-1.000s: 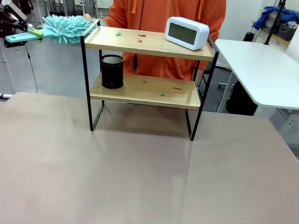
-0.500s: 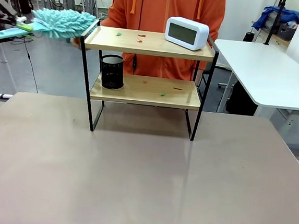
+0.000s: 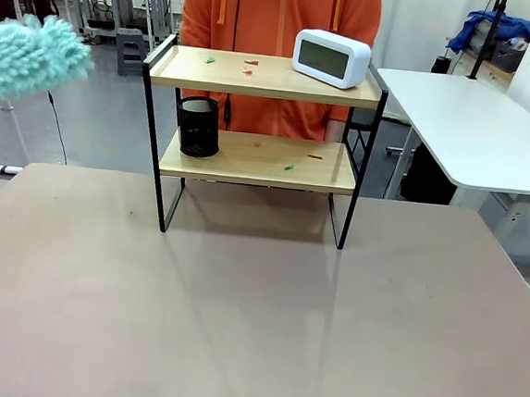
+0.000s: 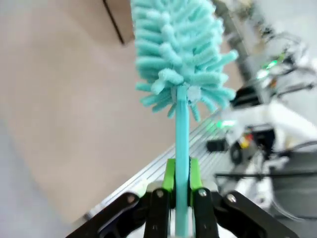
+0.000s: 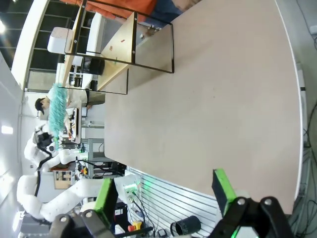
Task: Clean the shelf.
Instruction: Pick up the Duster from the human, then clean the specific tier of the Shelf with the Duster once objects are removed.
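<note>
The shelf point(image 3: 265, 89) stands at the table's far middle, two wooden boards in a black frame; it also appears sideways in the right wrist view as the shelf point(image 5: 119, 47). Small red and green scraps point(image 3: 250, 64) lie on its top board, and more scraps point(image 3: 289, 167) on the lower one. A fluffy teal duster point(image 3: 22, 56) hangs blurred at the far left, away from the shelf. My left gripper point(image 4: 181, 173) is shut on the handle of this duster point(image 4: 178, 49). My right gripper point(image 5: 163, 193) stands open and holds nothing, above the table's near edge.
A white clock point(image 3: 330, 58) sits on the top board's right end, a black mesh cup point(image 3: 199, 126) on the lower board's left end. A person in an orange hoodie point(image 3: 281, 14) stands right behind the shelf. A white side table point(image 3: 476, 124) lies to the right.
The duster has swung left, away from the shelf's top left corner to the picture's edge, and my left gripper has gone out of the front view. The person's hand has left the duster.
</note>
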Tool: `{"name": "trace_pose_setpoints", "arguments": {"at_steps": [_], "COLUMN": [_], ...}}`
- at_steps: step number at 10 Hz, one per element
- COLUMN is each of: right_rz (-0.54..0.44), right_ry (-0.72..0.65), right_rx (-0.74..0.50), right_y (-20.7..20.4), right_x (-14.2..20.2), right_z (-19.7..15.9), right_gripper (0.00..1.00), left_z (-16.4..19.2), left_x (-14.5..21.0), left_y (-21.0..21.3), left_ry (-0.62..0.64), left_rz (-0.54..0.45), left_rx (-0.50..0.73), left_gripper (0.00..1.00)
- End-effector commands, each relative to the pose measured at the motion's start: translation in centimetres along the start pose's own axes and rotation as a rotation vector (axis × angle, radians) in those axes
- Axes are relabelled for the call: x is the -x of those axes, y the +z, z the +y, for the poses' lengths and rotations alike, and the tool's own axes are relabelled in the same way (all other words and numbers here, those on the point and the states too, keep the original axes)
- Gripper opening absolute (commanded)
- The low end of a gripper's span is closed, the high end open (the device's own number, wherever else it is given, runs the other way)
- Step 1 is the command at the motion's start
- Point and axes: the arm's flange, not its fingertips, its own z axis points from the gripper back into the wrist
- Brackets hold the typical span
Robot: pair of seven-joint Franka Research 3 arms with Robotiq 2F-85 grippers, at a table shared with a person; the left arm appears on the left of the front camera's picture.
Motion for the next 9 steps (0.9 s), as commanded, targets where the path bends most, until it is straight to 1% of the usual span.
{"name": "trace_pose_setpoints", "arguments": {"at_steps": [1, 2, 3, 9], "right_rz": [-0.005, -0.005, -0.005, -0.005], "right_ry": [0.025, 0.025, 0.025, 0.025], "right_rx": [-0.011, -0.011, -0.011, -0.011], "right_y": [0.0, 0.0, 0.0, 0.0], "right_x": [0.0, 0.0, 0.0, 0.0], "right_z": [0.1, 0.1, 0.1, 0.1], "right_gripper": [1.00, 1.00, 1.00, 1.00], "left_z": [0.3, 1.0, -0.3, -0.3], "left_x": [2.8, 3.4, 2.5, 2.5], "left_y": [-1.6, -2.2, -0.1, -0.1], "left_ry": [-0.100, -0.085, -0.052, -0.052], "left_rz": [0.034, 0.033, 0.043, 0.043], "left_rx": [-0.056, -0.075, -0.038, -0.038], "left_gripper": [0.00, 0.00, 0.00, 0.00]}}
